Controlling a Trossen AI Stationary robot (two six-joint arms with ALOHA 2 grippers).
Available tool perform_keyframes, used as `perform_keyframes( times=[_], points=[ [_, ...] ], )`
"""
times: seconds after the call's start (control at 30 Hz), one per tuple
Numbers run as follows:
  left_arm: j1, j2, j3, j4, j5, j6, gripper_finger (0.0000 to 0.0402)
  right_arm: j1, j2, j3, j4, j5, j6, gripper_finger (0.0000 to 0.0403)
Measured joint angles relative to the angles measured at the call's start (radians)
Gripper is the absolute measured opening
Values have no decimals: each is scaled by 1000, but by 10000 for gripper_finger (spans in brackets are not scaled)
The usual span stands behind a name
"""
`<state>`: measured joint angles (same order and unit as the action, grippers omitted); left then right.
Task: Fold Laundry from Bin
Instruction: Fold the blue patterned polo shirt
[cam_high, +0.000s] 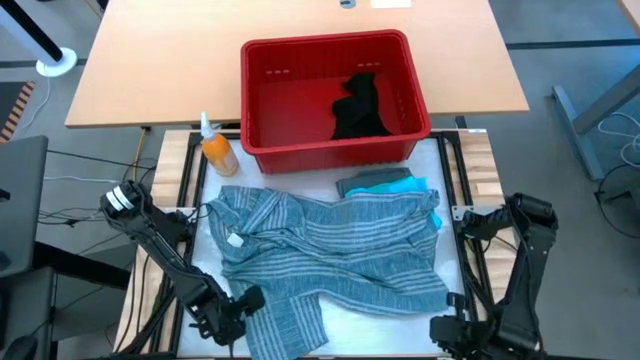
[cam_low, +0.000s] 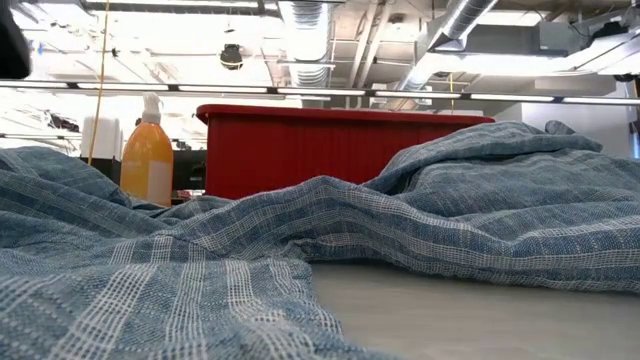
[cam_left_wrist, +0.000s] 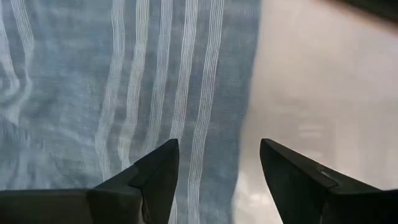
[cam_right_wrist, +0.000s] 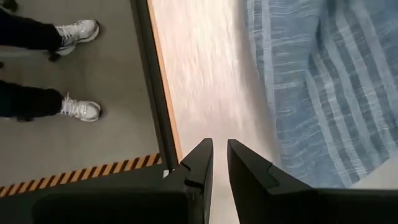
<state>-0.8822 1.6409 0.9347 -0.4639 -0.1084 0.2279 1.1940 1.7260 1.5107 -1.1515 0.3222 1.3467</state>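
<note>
High view: your striped shirt (cam_high: 330, 245) lies spread before the red bin (cam_high: 330, 150); left gripper (cam_high: 222, 318) sits at its near-left hem. Left wrist: fingers (cam_left_wrist: 155, 177) spread wide over the shirt edge, gripping nothing. Right wrist: right gripper (cam_right_wrist: 214, 165) nearly closed, empty, beside the shirt.

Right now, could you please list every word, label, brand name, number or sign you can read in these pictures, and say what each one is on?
No text can be read in any view.
Orange bottle: no readable label in the high or low view.
Striped shirt: a small white tag near the collar, too small to read.
Red bin: no lettering visible.
Floor in the right wrist view: yellow-and-black hazard stripes, a marking without words.
</note>
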Motion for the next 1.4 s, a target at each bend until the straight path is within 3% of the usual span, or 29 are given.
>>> perform_keyframes(
  times=[0.33, 0.73, 0.93, 1.03, 1.4],
  points=[
    [-8, 40, -43, 33, -28, 4, 203, -32, 116, -1, -12, -65, -96, 78],
    [-2, 47, -46, 85, -34, -25, 9, -161, 293, -2, 94, -55, -136, 79],
    [-1, 47, -53, 98, -45, -94, 7, -220, 286, -2, 73, -38, -194, 79],
    [-5, 47, -55, 100, -46, -96, 16, -252, 286, -2, 55, -85, -230, 79],
    [-25, 46, -55, 98, -81, -175, 129, -313, 285, -2, 46, -115, -282, 79]
  ],
)
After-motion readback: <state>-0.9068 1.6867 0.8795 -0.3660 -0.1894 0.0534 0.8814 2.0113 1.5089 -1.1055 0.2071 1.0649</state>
